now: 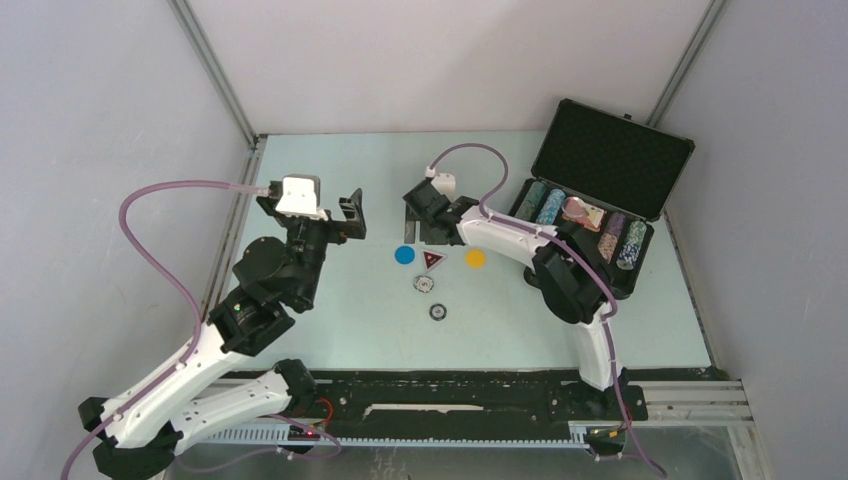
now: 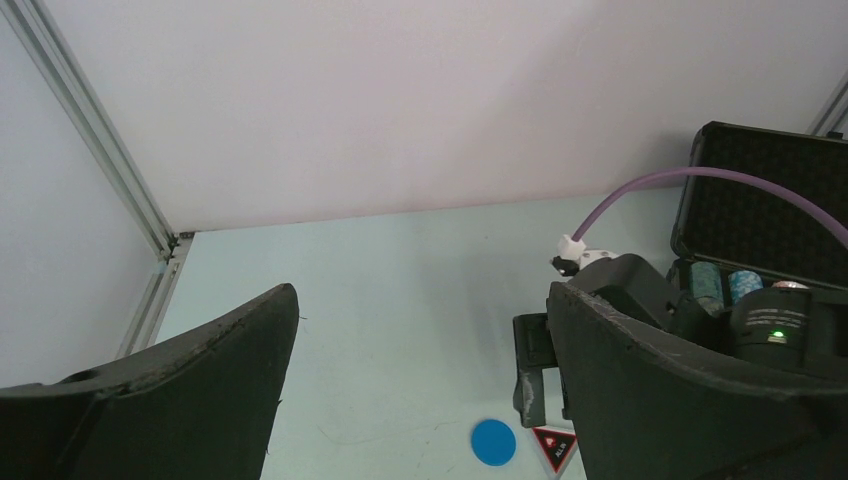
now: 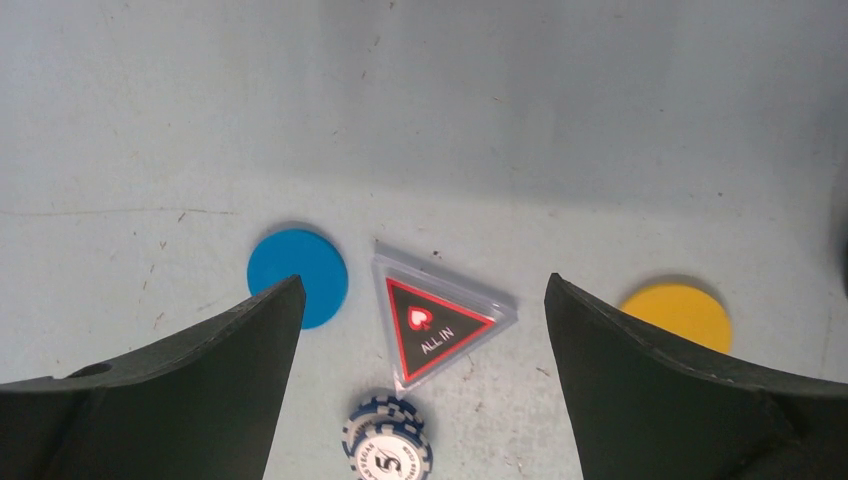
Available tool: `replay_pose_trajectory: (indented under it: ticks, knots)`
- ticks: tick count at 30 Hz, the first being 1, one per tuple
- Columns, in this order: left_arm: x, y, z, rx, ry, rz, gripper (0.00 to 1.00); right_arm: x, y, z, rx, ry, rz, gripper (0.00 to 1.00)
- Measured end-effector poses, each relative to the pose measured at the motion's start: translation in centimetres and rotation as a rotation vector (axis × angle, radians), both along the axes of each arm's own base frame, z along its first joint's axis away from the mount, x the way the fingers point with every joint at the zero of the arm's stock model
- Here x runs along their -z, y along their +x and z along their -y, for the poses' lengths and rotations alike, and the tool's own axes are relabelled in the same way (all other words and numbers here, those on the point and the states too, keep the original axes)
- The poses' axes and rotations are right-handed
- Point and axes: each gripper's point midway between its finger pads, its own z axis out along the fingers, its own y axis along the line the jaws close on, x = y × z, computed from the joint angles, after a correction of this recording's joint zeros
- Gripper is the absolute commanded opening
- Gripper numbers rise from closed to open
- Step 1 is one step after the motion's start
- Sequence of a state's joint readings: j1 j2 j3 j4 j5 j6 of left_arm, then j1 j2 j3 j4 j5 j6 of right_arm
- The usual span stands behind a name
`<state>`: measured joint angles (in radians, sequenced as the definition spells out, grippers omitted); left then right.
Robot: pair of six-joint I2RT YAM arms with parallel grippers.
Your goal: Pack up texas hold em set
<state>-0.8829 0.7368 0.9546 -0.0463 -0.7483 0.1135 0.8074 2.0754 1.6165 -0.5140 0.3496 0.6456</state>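
Trouble looks likeliest at the pick itself: the right gripper hangs over the table with its jaws spread wide, the red triangle lying flat between them, a blue disc just beside one finger and a yellow disc near the other. The triangle is thin and lies flush on the surface, so closing fingers could skate over its edges or shove it sideways rather than lift it. A striped chip sits just beside one corner of the triangle and could be knocked or pinched along with it; the blue disc is close enough to be nudged by the finger coming down. A second chip lies a little nearer the arm bases and seems safe. The briefcase stands open at the right rear of the table, rows of chips already in its foam, and the right forearm passes close in front of it, so a swing toward the case could clip its front wall. The left gripper, jaws also spread and holding nothing, hovers apart on the left, though reaching in together would risk the arms meeting.
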Motion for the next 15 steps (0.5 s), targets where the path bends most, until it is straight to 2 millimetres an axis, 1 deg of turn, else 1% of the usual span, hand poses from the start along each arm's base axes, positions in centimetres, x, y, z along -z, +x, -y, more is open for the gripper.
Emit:
replay_pose_trajectory:
  ticks: [2,4,9,15]
  knots:
    - [0.0,0.0,0.0,0.000,0.001,0.000,1.00,0.6,-0.4,0.1,0.003,-0.021,-0.014,1.00]
    - [0.1,0.0,0.1,0.002,0.003,-0.002,1.00,1.2,-1.2,0.3,0.001,-0.051,-0.033,1.00]
    - [0.1,0.0,0.1,0.004,0.003,-0.002,1.00,1.4,-2.3,0.4,-0.003,-0.093,-0.039,1.00]
    - [0.1,0.0,0.2,0.009,0.005,-0.003,1.00,1.9,-2.8,0.7,0.014,-0.104,-0.067,0.99]
